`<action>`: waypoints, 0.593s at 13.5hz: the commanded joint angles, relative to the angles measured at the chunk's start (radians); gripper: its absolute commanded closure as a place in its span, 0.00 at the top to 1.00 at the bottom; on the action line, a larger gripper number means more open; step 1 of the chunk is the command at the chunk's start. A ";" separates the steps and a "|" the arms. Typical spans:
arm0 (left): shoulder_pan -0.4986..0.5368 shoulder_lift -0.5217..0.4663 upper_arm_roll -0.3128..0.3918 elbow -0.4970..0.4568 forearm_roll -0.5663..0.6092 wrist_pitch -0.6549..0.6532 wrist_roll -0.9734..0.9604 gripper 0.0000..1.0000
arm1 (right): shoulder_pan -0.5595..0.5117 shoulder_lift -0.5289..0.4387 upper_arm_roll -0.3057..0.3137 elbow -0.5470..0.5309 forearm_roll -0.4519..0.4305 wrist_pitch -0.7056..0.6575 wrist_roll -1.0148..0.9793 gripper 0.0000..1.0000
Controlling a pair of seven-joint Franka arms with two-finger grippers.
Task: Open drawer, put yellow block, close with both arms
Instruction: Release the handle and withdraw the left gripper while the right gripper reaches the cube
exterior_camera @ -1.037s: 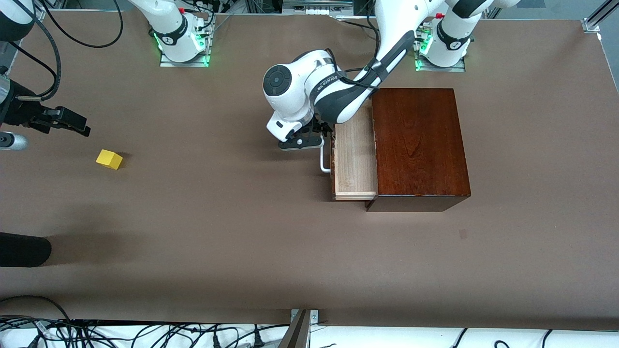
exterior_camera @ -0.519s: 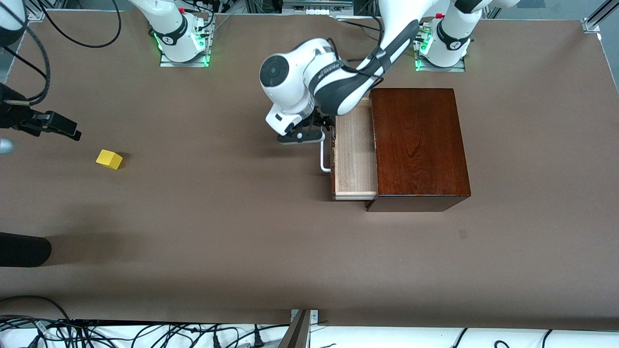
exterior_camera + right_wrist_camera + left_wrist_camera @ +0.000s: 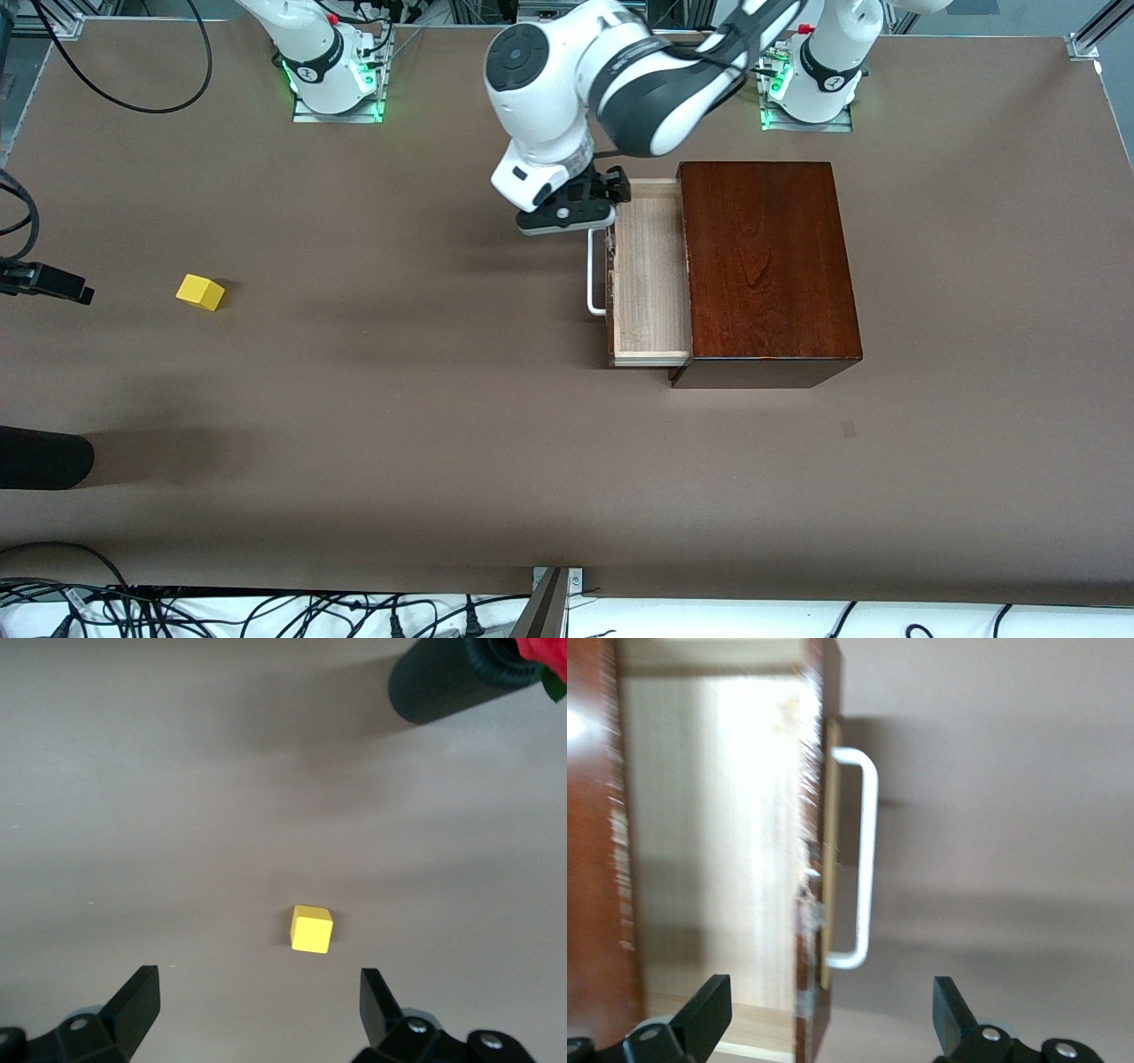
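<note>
Drawer (image 3: pixel 651 275) partly pulled out of dark wooden box (image 3: pixel 766 266), white handle (image 3: pixel 595 270) free. Left gripper (image 3: pixel 567 211) now raised off handle, over drawer's corner nearer bases, jaws wide open, empty. Right gripper (image 3: pixel 257 1014) has drawn back toward desk (image 3: pixel 443 425) edge, jaws wide open over yellow block (image 3: pixel 199 291), unmoved on desk.

**A robotics lab bench**

This is a robot laboratory. Two white jointed arms are bolted to metal base plates (image 3: pixel 337 111) lit with green lamps, at the edge of a wide table covered in plain brown matting (image 3: pixel 399 425). Tangled black cables (image 3: pixel 221 611) run along its edge, and aluminium framing (image 3: pixel 1094 31) stands at the corner.
</note>
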 commanded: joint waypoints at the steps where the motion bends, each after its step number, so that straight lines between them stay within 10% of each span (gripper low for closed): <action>1: 0.106 -0.087 -0.003 -0.007 -0.027 -0.076 0.030 1.00 | -0.027 -0.045 -0.020 -0.102 0.010 0.032 -0.025 1.00; 5: 0.322 -0.184 -0.002 -0.010 -0.081 -0.102 0.322 1.00 | -0.027 -0.284 -0.071 -0.510 -0.009 0.274 -0.029 1.00; 8: 0.492 -0.248 0.000 -0.018 -0.141 -0.140 0.527 1.00 | -0.025 -0.292 -0.085 -0.615 -0.009 0.336 -0.027 1.00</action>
